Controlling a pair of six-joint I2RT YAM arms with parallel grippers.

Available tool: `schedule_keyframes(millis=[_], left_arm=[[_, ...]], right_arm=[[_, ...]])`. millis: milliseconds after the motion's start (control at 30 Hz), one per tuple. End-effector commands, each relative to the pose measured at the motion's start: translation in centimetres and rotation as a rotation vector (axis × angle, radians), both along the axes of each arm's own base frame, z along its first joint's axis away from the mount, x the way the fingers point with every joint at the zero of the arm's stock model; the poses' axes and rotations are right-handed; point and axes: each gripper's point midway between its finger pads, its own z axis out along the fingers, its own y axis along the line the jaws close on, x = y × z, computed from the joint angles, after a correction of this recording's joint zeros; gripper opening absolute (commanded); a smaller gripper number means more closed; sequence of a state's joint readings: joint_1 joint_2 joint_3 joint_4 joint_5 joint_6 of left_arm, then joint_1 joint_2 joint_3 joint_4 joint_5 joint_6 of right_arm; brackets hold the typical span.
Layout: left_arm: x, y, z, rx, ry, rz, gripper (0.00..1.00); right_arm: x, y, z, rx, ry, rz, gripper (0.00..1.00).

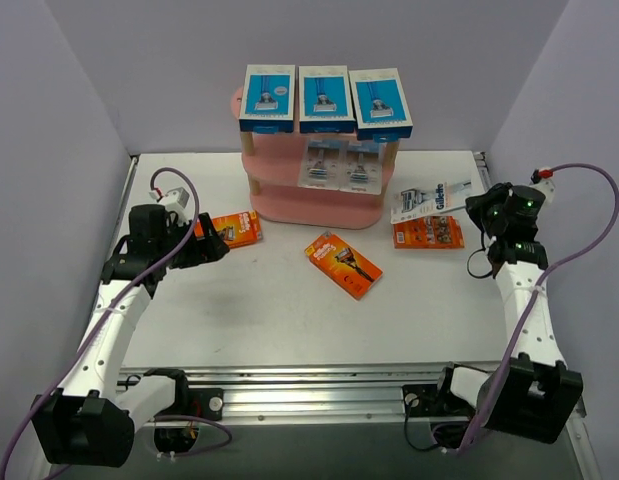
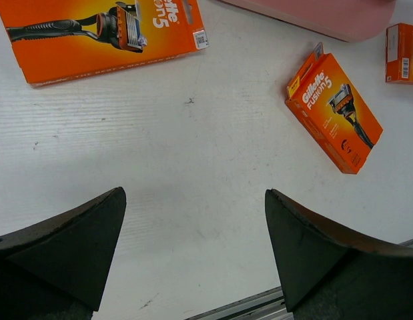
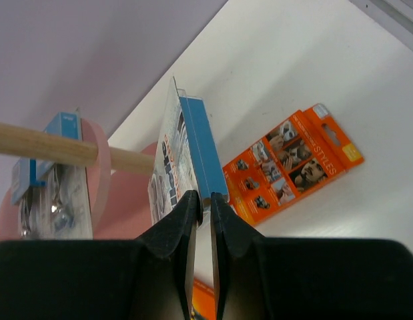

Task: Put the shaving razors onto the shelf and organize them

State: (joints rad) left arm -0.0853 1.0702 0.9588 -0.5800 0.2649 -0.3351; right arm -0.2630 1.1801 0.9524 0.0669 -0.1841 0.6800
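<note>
The pink shelf (image 1: 289,202) stands at the back centre. Three blue-and-white boxes (image 1: 325,98) lie side by side on its top board. Two grey blister packs (image 1: 341,165) sit on the middle tier. My right gripper (image 1: 479,207) is shut on the third blister pack (image 1: 429,200), held edge-on to the right of the shelf; in the right wrist view the gripper (image 3: 205,199) pinches its edge (image 3: 193,143). Three orange cards lie on the table: left (image 1: 236,229), centre (image 1: 343,264), right (image 1: 427,233). My left gripper (image 1: 214,243) is open and empty (image 2: 194,193), next to the left card (image 2: 93,33).
Purple walls close in the table on three sides. A metal rail (image 1: 319,385) runs along the near edge between the arm bases. A wooden shelf post (image 3: 46,143) crosses the right wrist view. The centre card (image 2: 333,110) lies angled on the white table (image 2: 193,120).
</note>
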Motion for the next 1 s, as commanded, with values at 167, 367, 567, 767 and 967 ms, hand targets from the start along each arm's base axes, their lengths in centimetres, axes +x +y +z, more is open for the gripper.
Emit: schedule_keyframes(millis=[167, 367, 567, 767, 967], left_arm=[[0.0, -0.6, 2.1, 0.004, -0.092, -0.030, 0.94], [-0.4, -1.1, 3.0, -0.004, -0.130, -0.055, 0.94], [-1.6, -3.1, 4.6, 0.023, -0.210, -0.136, 0.94], [-4.4, -6.5, 6.4, 0.115, -0.325, -0.267, 0.94], [-7.8, -10.4, 6.9, 0.279, -0.394, -0.395, 0.94]], right_arm=[[-5.8, 3.9, -1.0, 0.010, 0.035, 0.136, 0.00], [-8.7, 7.3, -3.1, 0.019, 0.061, 0.240, 0.00], [-10.8, 10.9, -3.5, 0.087, 0.049, 0.337, 0.00], [-11.7, 13.3, -2.4, 0.170, 0.026, 0.378, 0.00], [-12.2, 15.4, -1.2, 0.211, -0.001, 0.442, 0.00]])
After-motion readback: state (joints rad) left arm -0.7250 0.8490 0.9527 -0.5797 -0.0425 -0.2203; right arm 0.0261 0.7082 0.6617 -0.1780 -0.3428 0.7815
